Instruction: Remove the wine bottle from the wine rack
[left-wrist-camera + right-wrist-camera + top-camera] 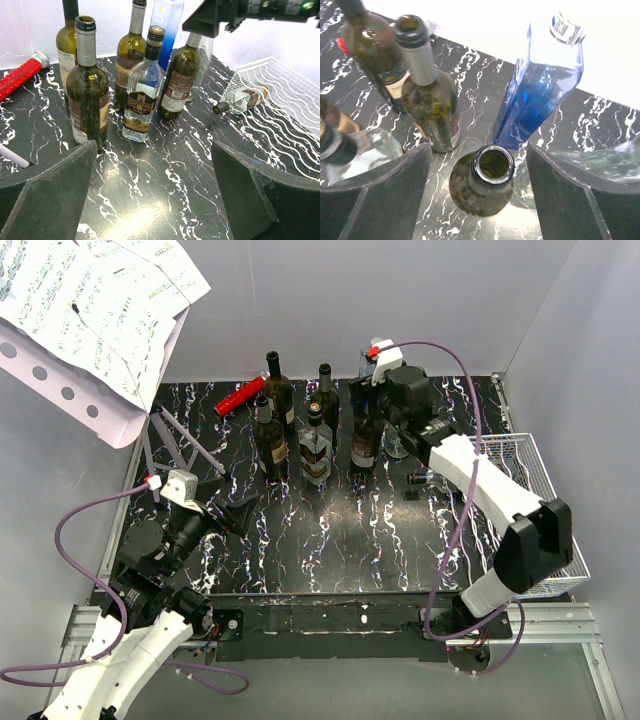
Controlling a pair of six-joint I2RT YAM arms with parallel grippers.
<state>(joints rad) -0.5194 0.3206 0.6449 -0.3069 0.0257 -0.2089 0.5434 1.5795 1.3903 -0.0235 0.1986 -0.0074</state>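
The wine bottle (485, 185), dark green and uncorked, stands upright on the black marbled table, its mouth between my right fingers with a gap on each side. My right gripper (479, 156) is open around the neck and touches nothing. From above, that gripper (373, 405) hovers over the same bottle (365, 447) in the back row. The white wire wine rack (535, 490) lies at the right edge of the table, apart from the bottle. My left gripper (155, 165) is open and empty over bare table, near the front left (237, 515).
Several other bottles (272, 430) stand clustered at the back, with a tall blue glass bottle (540, 85) just behind the green one. A small clear bottle (241, 100) lies at the rack's (285, 90) left side. A red glittery microphone (240, 396) and a music stand (90, 330) are back left.
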